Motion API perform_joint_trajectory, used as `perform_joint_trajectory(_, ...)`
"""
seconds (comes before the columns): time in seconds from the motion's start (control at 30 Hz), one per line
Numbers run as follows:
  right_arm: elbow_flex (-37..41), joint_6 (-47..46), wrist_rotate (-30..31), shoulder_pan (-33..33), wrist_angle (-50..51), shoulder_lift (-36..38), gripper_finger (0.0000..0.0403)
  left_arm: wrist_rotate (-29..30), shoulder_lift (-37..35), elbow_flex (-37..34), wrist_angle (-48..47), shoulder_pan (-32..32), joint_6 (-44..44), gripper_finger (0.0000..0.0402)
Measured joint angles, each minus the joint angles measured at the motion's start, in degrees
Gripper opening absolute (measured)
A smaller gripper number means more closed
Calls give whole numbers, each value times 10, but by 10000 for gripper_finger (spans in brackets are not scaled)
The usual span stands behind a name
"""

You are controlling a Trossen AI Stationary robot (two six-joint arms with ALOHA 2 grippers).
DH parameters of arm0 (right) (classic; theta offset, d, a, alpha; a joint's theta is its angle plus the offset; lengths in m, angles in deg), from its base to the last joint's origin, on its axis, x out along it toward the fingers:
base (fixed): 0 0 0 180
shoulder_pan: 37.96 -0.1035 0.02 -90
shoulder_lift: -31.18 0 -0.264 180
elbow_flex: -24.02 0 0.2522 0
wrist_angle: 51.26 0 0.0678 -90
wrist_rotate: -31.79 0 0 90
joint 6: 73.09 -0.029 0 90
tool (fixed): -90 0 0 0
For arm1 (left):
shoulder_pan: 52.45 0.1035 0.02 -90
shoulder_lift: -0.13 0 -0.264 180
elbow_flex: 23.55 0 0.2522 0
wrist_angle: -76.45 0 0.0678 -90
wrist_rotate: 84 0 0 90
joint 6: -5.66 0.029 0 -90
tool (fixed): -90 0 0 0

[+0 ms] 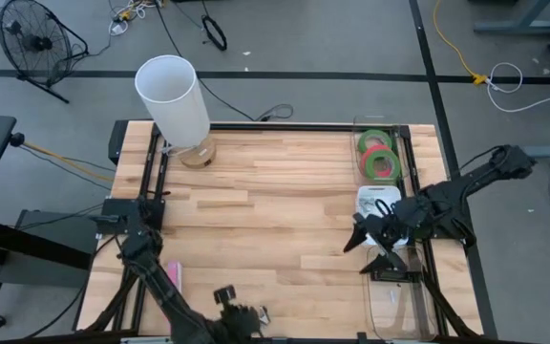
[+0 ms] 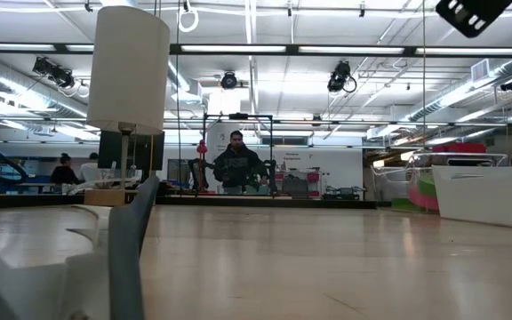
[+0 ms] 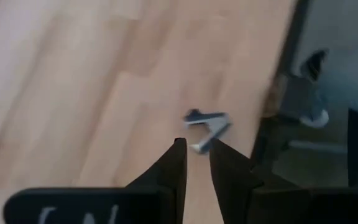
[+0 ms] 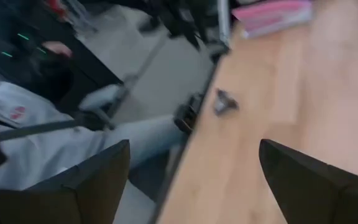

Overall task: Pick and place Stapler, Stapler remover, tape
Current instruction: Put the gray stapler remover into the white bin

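No text, label, brand or number could be read in any view. The left gripper (image 3: 196, 163) carried pale marks on its dark body, but they were cut off and blurred past reading.

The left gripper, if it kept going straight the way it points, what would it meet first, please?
Probably the small metal staple remover lying on the wooden table, just ahead of the left gripper; depth is unclear.
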Motion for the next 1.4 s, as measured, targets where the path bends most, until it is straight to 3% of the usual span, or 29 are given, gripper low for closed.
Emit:
perform_joint_trajectory(0.13, 27, 15, 0, -22, -95, 0, 355, -16, 39, 0, 42, 2, 89, 77)
perform_joint_trajectory(0.3, 30, 35, 4, -39, -140, 0, 355, -46, 83, 0, 53, 14, 154, 95)
perform_joint_trajectory(0.8, 30, 48, 35, -65, -140, 0, 355, -141, 125, 0, 64, 40, 158, 192)
perform_joint_trajectory(1.0, 30, 49, 50, -67, -138, 0, 355, -125, 142, 0, 71, 40, 172, 199)
perform_joint_trajectory(1.2, 30, 46, 63, -67, -118, 0, 355, -115, 153, 1, 77, 43, 202, 165)
perform_joint_trajectory(1.4, 30, 19, 112, -67, -73, -15, 355, -102, 155, 1, 47, 47, 204, 43)
